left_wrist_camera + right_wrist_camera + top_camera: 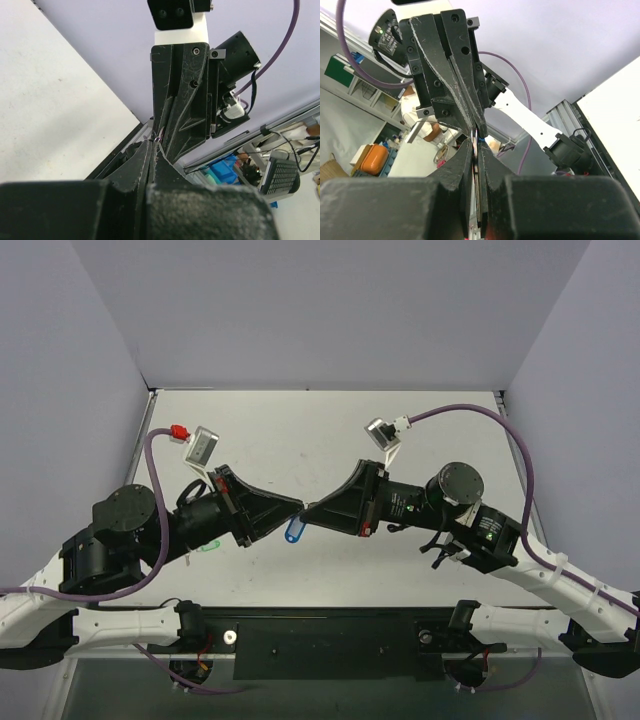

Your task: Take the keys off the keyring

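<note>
My two grippers meet tip to tip above the middle of the table. My left gripper point(298, 507) is shut, and a thin wire ring point(159, 136) shows at its tip point(154, 142). My right gripper point(311, 510) is shut on a thin flat piece seen edge-on, the blue tag of the keyring, which runs between its fingers point(478, 145). The blue tag of the keyring point(293, 530) hangs just below the two tips, above the table. A sliver of blue point(481, 141) shows at the right gripper's tip.
A green tag point(208, 545) lies on the table, partly under the left arm. Purple cables point(470, 410) loop above both arms. A black rail point(330, 635) runs along the near edge. White walls close the table at the back and sides.
</note>
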`<state>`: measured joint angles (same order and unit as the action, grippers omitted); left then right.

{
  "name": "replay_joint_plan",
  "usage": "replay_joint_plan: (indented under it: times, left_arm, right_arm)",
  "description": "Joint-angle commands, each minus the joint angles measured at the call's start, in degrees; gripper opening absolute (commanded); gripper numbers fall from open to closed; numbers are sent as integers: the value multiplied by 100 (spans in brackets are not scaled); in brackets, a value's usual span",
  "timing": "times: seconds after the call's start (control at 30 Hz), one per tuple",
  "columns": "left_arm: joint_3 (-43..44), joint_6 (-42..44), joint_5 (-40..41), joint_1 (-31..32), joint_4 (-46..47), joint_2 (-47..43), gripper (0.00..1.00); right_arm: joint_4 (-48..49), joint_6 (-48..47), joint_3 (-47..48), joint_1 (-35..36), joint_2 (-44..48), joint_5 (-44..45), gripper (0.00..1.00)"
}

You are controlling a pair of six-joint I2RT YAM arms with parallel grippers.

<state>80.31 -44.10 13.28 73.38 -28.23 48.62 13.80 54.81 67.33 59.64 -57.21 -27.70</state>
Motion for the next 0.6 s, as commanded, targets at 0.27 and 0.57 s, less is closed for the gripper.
replay_joint_plan:
  times: [0.27,0.57]
  left_arm:
    - [661,630,-1133,9,-1219,86,0]
    - [731,841,-1591,9,-1449,69,0]
  right_arm:
    - [-1160,-708,623,-93,-1,-859,0]
    - [-1775,-954,808,-5,-80,-1114,0]
